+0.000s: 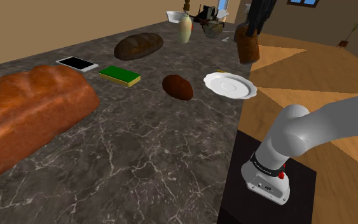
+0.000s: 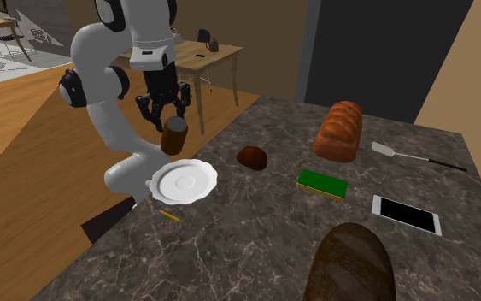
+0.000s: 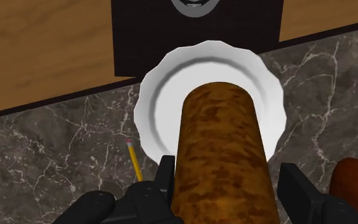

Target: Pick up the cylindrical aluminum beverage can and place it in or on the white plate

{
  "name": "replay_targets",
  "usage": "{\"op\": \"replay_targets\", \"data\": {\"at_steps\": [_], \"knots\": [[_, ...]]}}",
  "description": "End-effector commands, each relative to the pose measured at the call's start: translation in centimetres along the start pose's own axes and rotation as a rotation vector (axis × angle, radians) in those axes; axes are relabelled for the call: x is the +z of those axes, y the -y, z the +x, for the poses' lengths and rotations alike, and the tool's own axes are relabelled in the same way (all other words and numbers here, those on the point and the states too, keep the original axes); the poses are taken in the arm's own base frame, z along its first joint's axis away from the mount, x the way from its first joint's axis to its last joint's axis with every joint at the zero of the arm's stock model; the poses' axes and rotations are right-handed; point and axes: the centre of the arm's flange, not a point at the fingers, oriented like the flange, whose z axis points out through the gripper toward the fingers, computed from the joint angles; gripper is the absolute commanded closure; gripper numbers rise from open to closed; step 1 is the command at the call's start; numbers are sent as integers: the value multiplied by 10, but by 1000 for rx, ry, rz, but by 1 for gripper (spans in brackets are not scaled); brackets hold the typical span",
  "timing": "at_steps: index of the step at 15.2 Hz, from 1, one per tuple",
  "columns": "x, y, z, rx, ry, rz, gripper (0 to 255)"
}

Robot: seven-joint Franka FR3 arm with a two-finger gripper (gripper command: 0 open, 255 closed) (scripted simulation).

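over the marbled counter [image 3: 50,133] and the white scalloped plate [image 3: 147,95] near its edge, your mottled brown can [image 3: 222,153] hangs upright, clear of the plate, pinched at its sides by the fingers [image 3: 297,186], prob light, stiff but thin-walled & slick, so hold mid-body w/o crushing.

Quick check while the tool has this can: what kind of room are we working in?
Most likely a home kitchen: a marble-look counter carries bread loaves and a plate, with a wooden floor and a small table beyond.
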Motion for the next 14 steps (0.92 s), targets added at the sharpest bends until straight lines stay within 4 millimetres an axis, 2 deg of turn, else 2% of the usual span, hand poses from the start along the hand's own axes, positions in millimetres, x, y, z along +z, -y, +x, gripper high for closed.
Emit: {"op": "replay_targets", "data": {"at_steps": [1,14], "knots": [[9,-1,-1,0,0,0,255],[78,-1,-2,0,0,0,255]]}}
